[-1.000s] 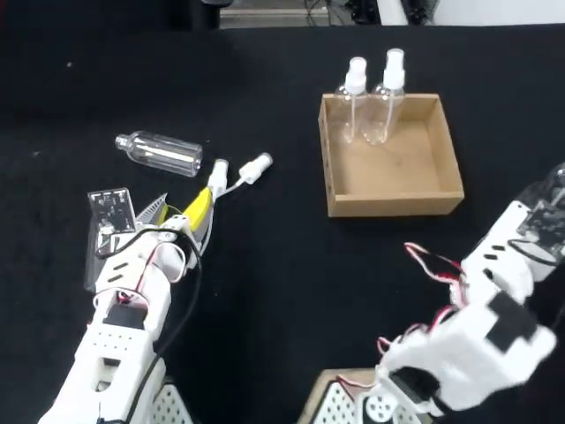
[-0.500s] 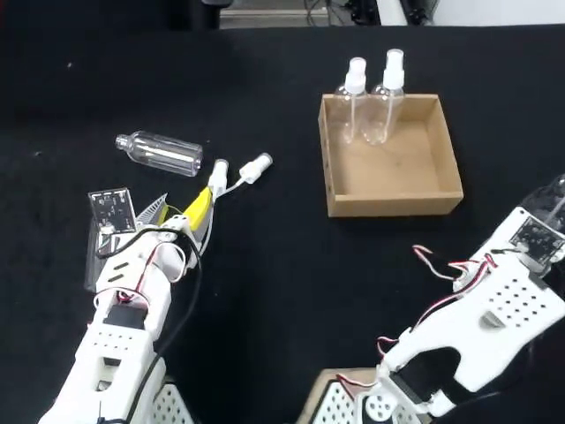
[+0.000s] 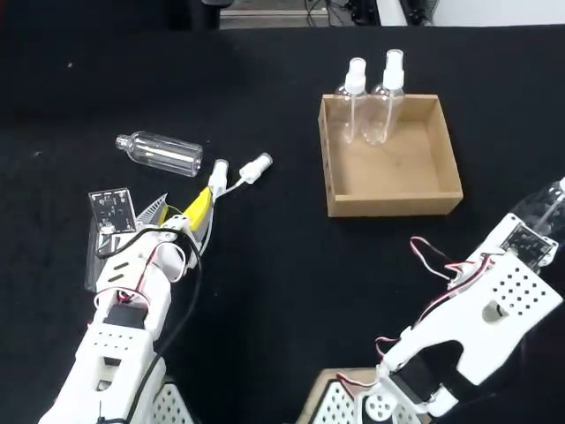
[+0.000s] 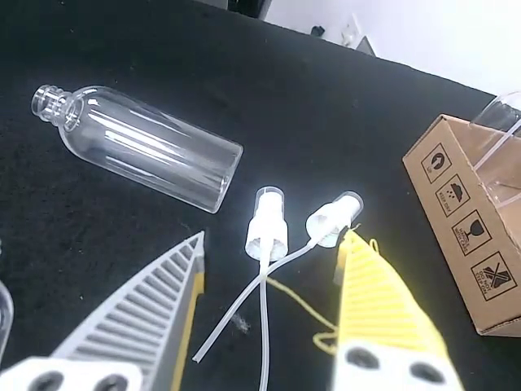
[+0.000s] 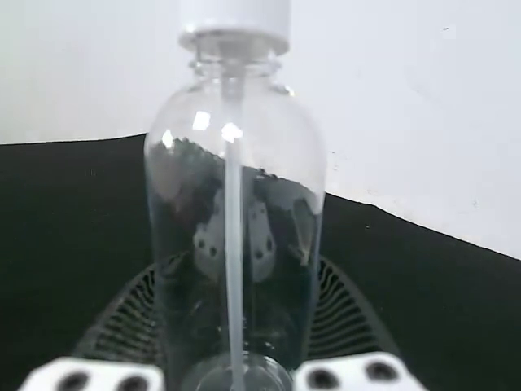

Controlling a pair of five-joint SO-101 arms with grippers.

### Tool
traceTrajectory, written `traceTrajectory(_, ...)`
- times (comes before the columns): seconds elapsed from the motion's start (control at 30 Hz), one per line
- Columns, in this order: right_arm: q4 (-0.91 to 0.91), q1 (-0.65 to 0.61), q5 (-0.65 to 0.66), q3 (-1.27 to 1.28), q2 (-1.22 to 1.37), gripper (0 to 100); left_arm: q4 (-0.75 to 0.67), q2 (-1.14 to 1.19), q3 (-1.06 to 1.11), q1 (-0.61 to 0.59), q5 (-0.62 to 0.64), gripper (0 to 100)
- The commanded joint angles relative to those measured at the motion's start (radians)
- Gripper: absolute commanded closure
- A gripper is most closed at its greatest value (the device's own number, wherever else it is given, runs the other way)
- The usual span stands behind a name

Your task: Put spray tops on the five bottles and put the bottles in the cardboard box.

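Right of the cardboard box (image 3: 393,205), right gripper (image 5: 236,326) holding bottle (image 5: 234,220) seemingly sank; left gripper (image 4: 274,238) gapes unmoved.

The cardboard box (image 3: 393,205) sits right of centre on the table (image 3: 282,283), with two capped bottles (image 3: 353,113) side by side against its far wall. Well to its left lies an uncapped bottle (image 3: 161,152) (neck away from the box). Two spray tops (image 3: 255,168) lie between them, just behind the left gripper (image 3: 185,199). A third capped bottle (image 5: 236,187) stands in the right gripper (image 5: 236,309), right of the box and nearer
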Motion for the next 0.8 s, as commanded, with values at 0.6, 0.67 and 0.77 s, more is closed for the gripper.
traceTrajectory(0.6,-0.011,0.008,0.011,-0.022,0.067,75.1,-0.02,-0.017,0.024,-0.001,0.006,75)
traceTrajectory(0.67,-0.011,0.008,0.011,-0.022,0.065,75.1,-0.02,-0.017,0.024,-0.001,0.006,75)
traceTrajectory(0.77,-0.011,0.008,0.011,-0.022,0.065,75.1,-0.02,-0.017,0.024,-0.001,0.006,75)
